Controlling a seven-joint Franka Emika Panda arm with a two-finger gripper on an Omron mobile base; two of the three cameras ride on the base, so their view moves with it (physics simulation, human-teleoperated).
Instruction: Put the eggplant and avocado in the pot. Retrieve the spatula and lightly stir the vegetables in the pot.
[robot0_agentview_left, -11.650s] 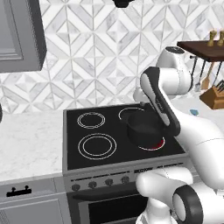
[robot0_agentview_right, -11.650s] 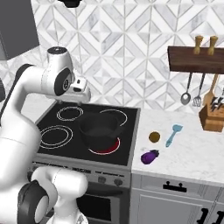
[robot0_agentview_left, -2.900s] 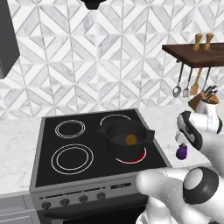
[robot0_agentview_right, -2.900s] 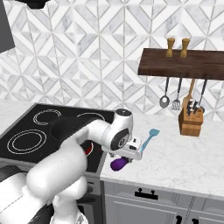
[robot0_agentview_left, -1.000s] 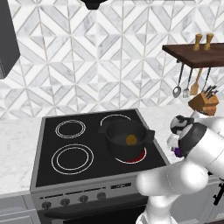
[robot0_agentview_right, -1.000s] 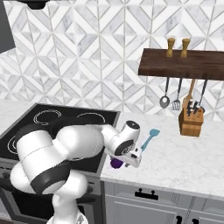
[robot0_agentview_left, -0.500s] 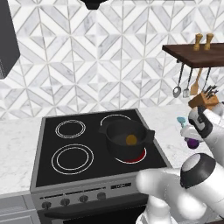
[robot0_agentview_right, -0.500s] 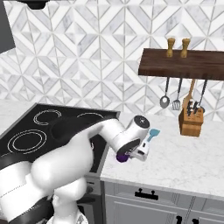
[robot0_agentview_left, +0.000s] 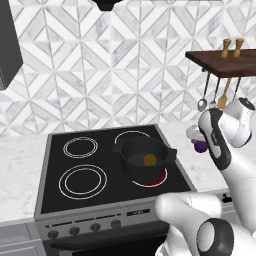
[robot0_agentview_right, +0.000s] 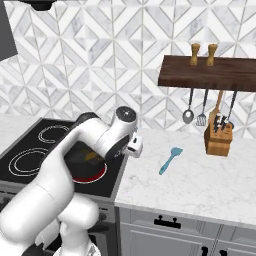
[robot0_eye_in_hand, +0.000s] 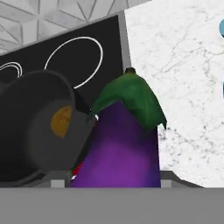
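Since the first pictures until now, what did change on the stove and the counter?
The avocado went from the counter into the pot. The end effector took hold of the eggplant, lifted it off the counter and now carries it toward the pot. The base also drove to the right. The spatula stayed on the counter and the pot on its burner.

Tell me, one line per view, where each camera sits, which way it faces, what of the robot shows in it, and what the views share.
Left base view: behind the arm's left, facing forward and down over the stove; the arm rises at lower right with the eggplant lifted.
Right base view: behind the arm's right, facing the counter with the spatula; the arm rises at lower left.
Hand view: on the hand, looking along the gripper at the eggplant.
Shared: the pot holding the avocado shows in the left base and hand views.
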